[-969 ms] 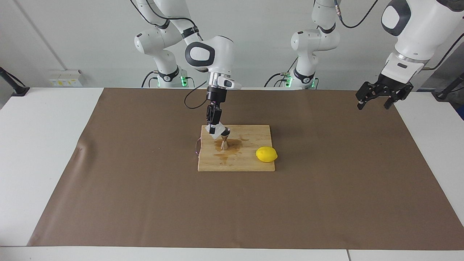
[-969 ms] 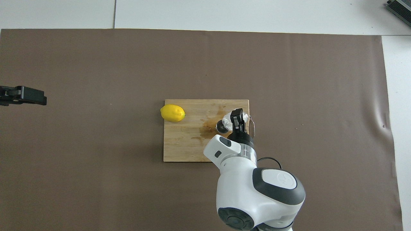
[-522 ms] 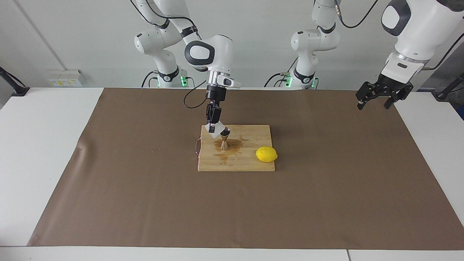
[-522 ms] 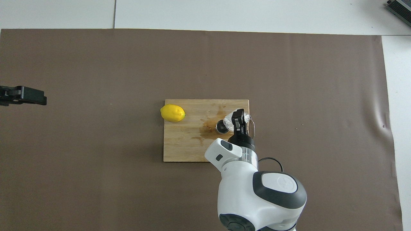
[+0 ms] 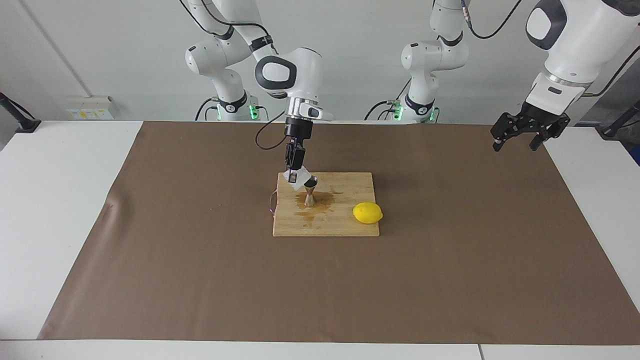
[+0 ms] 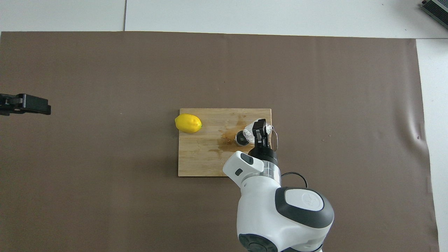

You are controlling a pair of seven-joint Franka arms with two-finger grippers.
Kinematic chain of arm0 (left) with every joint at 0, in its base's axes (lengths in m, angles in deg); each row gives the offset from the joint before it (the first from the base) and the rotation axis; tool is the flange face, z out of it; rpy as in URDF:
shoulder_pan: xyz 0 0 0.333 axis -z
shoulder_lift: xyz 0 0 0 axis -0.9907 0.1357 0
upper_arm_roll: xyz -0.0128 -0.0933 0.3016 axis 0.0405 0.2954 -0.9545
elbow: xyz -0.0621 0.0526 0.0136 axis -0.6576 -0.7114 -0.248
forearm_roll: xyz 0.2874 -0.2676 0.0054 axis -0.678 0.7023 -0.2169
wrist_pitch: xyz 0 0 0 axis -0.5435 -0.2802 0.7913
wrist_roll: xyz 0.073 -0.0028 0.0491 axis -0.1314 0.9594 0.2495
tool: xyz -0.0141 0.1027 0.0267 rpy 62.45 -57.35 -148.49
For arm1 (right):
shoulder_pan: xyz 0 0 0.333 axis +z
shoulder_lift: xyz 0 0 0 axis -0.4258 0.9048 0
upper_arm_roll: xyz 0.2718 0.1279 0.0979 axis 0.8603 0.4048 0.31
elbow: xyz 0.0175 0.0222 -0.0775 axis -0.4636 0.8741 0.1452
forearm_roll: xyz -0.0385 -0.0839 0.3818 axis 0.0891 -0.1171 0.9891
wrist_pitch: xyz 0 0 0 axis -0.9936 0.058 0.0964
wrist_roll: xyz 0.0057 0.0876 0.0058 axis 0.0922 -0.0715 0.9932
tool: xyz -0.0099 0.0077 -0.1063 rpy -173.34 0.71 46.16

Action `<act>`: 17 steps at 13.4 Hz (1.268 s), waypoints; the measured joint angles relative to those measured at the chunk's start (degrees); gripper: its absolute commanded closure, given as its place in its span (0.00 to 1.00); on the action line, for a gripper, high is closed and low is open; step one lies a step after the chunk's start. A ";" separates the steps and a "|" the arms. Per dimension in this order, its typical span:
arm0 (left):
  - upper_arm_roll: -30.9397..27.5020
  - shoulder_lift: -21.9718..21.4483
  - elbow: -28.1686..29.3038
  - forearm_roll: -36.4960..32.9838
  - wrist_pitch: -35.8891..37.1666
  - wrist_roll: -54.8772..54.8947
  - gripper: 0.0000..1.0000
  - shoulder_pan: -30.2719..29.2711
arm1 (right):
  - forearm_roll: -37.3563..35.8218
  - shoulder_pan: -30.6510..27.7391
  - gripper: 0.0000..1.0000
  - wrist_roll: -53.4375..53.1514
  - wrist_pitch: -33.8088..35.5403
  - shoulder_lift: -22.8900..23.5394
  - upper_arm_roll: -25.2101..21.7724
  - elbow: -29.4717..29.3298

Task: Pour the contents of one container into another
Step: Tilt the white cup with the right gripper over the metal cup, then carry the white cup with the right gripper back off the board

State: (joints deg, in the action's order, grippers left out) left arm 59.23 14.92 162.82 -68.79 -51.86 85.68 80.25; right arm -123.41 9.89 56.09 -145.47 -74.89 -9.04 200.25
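Right claw [image 5: 296, 176] holds its tilted tumbler [image 5: 298, 179] over jigger [image 5: 310, 192], lemon [image 5: 367, 213] nearby.

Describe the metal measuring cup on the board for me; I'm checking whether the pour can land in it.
The measuring cup is small, shiny steel, hourglass-shaped: two cones joined at a narrow waist. It stands upright on the wooden board, in a dark wet patch, its open top facing up. The tilted glass, held by the right hand, leans over its rim; contact cannot be told.
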 measured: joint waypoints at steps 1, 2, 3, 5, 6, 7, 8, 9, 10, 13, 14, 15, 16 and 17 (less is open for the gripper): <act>0.00 0.00 0.00 0.00 0.00 0.00 0.00 0.00 | 0.30 0.00 1.00 -0.41 0.00 0.00 0.00 -0.06; 0.00 0.00 0.00 0.00 0.00 0.00 0.00 0.00 | 0.91 0.00 1.00 -0.57 0.00 0.00 0.00 -0.13; 0.00 0.00 0.00 0.00 0.00 0.00 0.00 0.00 | 1.73 0.00 1.00 -0.63 0.00 0.00 0.00 -0.21; 0.00 0.00 0.00 0.00 0.00 0.00 0.00 0.00 | 4.36 0.00 1.00 -0.63 0.00 0.00 0.00 -0.31; 0.00 0.00 0.00 0.00 0.00 0.00 0.00 0.00 | 5.48 0.00 1.00 -0.63 0.00 0.01 0.00 -0.31; 0.00 0.00 0.00 0.00 0.00 0.00 0.00 0.00 | 6.49 0.00 1.00 -0.63 0.00 0.01 0.00 -0.33; 0.00 0.00 0.00 0.00 0.00 0.00 0.00 0.00 | 7.70 0.00 1.00 -0.63 0.00 0.02 0.00 -0.42; 0.00 0.00 0.00 0.00 0.00 0.00 0.00 0.00 | 8.78 0.00 1.00 -0.63 0.00 0.04 0.00 -0.58; 0.00 0.00 0.00 0.00 0.00 0.00 0.00 0.00 | 9.93 -0.01 1.00 -0.63 0.00 0.06 0.00 -0.80; 0.00 0.00 0.00 0.00 0.00 -0.01 0.00 0.00 | 14.06 -0.22 1.00 -0.61 0.00 0.07 -0.01 -1.24; 0.00 0.00 0.00 0.00 0.00 -0.01 0.00 0.00 | 16.20 -0.24 1.00 -0.43 0.00 0.08 -0.01 -1.35; 0.00 0.00 0.00 0.00 0.00 -0.01 0.00 0.00 | 18.26 -0.25 1.00 0.15 0.00 0.10 -0.01 -1.43; 0.00 0.00 0.00 0.00 0.00 -0.01 0.00 0.00 | 20.51 -0.32 1.00 1.16 0.00 0.11 -0.02 -1.50; 0.00 0.00 0.00 0.00 0.00 -0.01 0.00 0.00 | 22.64 -0.44 1.00 2.49 0.00 0.12 -0.04 -1.60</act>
State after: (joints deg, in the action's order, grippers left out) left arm 59.23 14.92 162.82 -68.79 -51.86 85.68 80.25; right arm -100.77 9.45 58.58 -145.46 -74.77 -9.08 198.65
